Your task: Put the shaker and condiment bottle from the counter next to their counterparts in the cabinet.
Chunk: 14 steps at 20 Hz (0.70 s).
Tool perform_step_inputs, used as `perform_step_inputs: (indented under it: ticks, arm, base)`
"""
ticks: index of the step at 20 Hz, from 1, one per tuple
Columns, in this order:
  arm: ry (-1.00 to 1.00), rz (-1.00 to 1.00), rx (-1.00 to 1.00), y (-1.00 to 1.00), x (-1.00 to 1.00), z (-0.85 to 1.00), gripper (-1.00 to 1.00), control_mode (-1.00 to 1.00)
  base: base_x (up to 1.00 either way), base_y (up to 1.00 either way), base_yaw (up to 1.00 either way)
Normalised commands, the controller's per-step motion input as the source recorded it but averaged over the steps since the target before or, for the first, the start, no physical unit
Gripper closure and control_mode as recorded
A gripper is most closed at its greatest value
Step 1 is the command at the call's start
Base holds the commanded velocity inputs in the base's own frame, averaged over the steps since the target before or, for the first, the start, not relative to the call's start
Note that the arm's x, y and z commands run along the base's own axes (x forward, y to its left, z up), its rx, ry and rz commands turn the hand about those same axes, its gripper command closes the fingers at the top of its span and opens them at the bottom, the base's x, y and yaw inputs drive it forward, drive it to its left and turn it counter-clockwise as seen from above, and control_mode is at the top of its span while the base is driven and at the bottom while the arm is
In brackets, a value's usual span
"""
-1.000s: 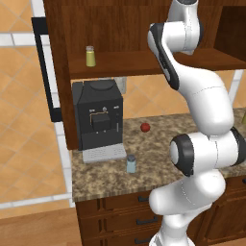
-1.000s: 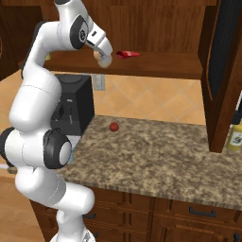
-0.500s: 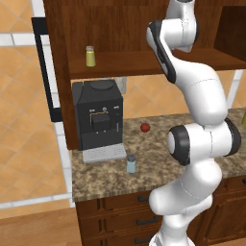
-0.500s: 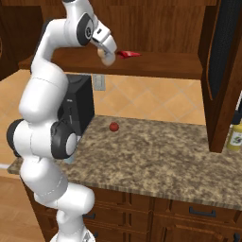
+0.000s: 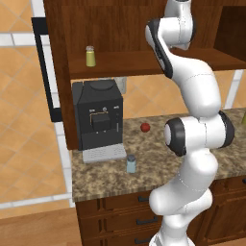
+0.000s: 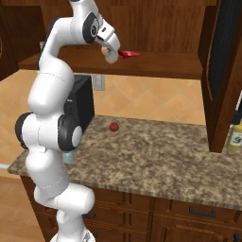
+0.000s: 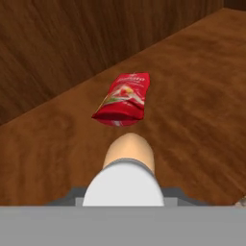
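- Yellow-green shaker (image 5: 90,56): stands upright on the cabinet shelf (image 5: 129,64), far to the left of the red packet, above the coffee machine.
- Coffee machine (image 5: 98,120): black, on the bench (image 5: 101,178) under the shelf, well left of the red packet.
- Blue-grey shaker (image 5: 131,164): upright on the bench, just in front of the coffee machine's tray and low to the left of the red packet.
- Small red round item (image 6: 114,126): on the bench below the red packet, right of the coffee machine.
- End effector (image 6: 112,53): raised to shelf height, closed around the condiment bottle (image 7: 129,154); the bottle's white cap faces the hand camera and its orange body points toward the red packet.
- Red packet (image 7: 123,98): lies flat on the shelf board, just beyond the bottle's far end; whether the two touch cannot be told.
- Cabinet door (image 6: 222,71): dark wood, hanging open well right of the red packet.
- Yellow bottle (image 6: 234,137): on the bench at far right, beyond the door.
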Motion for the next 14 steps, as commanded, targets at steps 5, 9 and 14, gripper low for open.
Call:
perform_step_inputs:
  ticks: [5,9,14]
  arm:
    - [0.0,0.02,0.0,-0.13,0.3,-0.32,1.0,-1.0]
    - [0.05,0.03,0.01,-0.11,0.37,-0.47,1.0,-1.0]
    - [0.01,0.04,0.0,-0.05,0.39,-0.44,1.0,-1.0]
  base:
    - [0.0,0.0,0.0]
    - [0.0,0.0,0.0]
    - [0.0,0.0,0.0]
